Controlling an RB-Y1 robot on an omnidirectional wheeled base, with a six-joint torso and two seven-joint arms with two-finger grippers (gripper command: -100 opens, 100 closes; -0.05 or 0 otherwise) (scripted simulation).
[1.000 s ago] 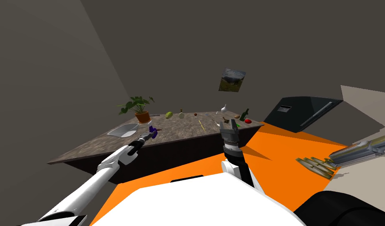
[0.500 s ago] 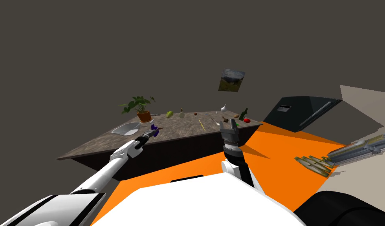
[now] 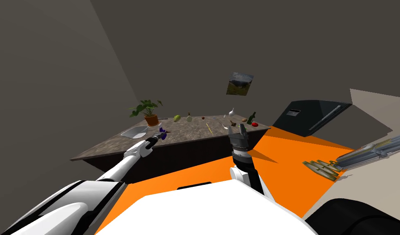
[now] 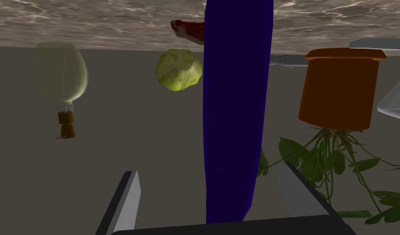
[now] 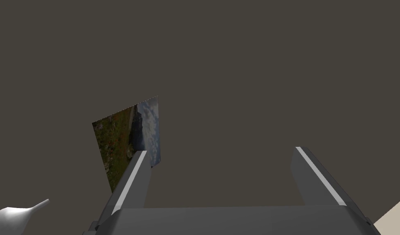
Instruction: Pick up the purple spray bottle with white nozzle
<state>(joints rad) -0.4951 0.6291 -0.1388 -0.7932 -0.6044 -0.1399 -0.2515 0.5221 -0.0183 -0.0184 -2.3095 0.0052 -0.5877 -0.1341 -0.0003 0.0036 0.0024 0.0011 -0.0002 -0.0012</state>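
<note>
The purple spray bottle (image 3: pixel 163 134) stands on the mottled brown counter (image 3: pixel 187 136), near its front edge and left of the middle. My left arm reaches out to it, and the left gripper (image 3: pixel 159 136) is right at the bottle. In the left wrist view the dark purple body (image 4: pixel 236 102) stands between the two fingers of my left gripper (image 4: pixel 207 169). The gripper is open, with a gap on each side of the bottle. My right gripper (image 3: pixel 238 128) is raised in front of the counter's right part, open and holding nothing (image 5: pixel 220 151).
A potted plant (image 3: pixel 150 114) and a grey bowl (image 3: pixel 134 131) sit just left of the bottle. Beyond it are a green cabbage (image 4: pixel 178 69), a clear corked flask (image 4: pixel 60 73) and a red piece (image 4: pixel 189 30). A green bottle (image 3: pixel 252 118) and a dark appliance (image 3: pixel 309 116) stand right.
My head view has shifted a little, so the counter looks slightly smaller. My left arm has stretched farther over the counter with its gripper staying at the bottle. The right arm is unchanged.
</note>
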